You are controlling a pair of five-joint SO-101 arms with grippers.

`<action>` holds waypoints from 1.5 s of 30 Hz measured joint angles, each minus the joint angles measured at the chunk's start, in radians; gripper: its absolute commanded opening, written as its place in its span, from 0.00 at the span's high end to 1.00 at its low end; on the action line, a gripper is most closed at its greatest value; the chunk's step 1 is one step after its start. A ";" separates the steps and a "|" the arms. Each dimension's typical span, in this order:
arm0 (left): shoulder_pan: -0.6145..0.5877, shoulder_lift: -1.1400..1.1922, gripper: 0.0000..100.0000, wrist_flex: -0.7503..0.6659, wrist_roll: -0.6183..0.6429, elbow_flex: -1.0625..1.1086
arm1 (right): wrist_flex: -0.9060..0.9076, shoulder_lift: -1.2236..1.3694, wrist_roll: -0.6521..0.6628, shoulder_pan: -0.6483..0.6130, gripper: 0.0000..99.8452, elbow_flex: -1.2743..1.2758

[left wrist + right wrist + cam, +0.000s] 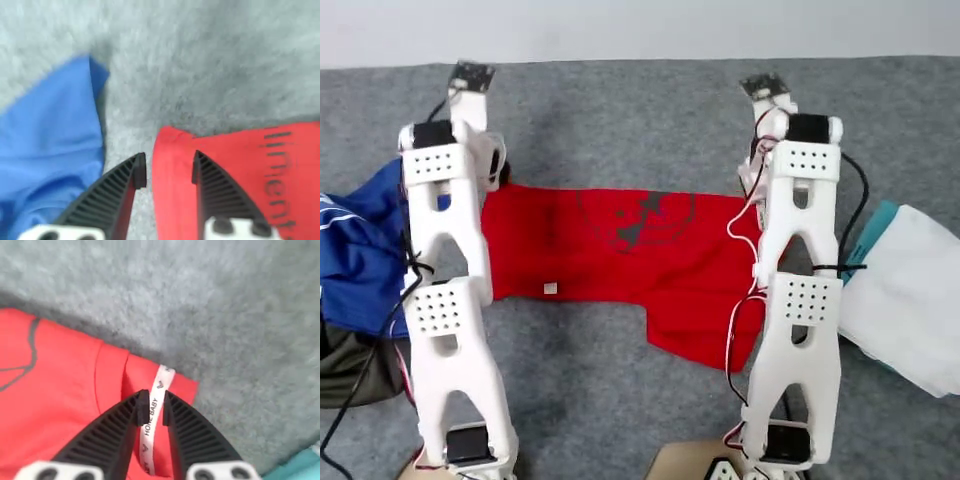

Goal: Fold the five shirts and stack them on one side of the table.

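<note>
Red printed cotton shirt (610, 250) lies spread flat on the grey felt tabletop (620, 110), between the 2 arms.
The left gripper (169, 167) is released, its jaws parted astride the shirt's side edge, 1 over red cloth and the other over felt. The right gripper (152, 402) is nearly shut and empty, just above the shirt's opposite corner, at its white woven label (161, 382). A crumpled blue shirt (360, 250) lies beside the left arm, and a white shirt (910, 290) beside the right.
</note>
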 measured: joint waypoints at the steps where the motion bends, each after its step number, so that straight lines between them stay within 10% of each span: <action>1: 0.014 0.000 0.84 0.026 0.000 -0.052 | 0.014 0.000 0.000 -0.009 0.94 -0.043; 16: 0.193 -0.060 0.84 0.192 0.000 -0.437 | 0.020 -0.396 0.003 -0.006 0.94 -0.034; 45: 0.749 -0.551 0.79 0.192 -0.250 0.663 | 0.020 -1.636 0.003 0.494 0.94 1.045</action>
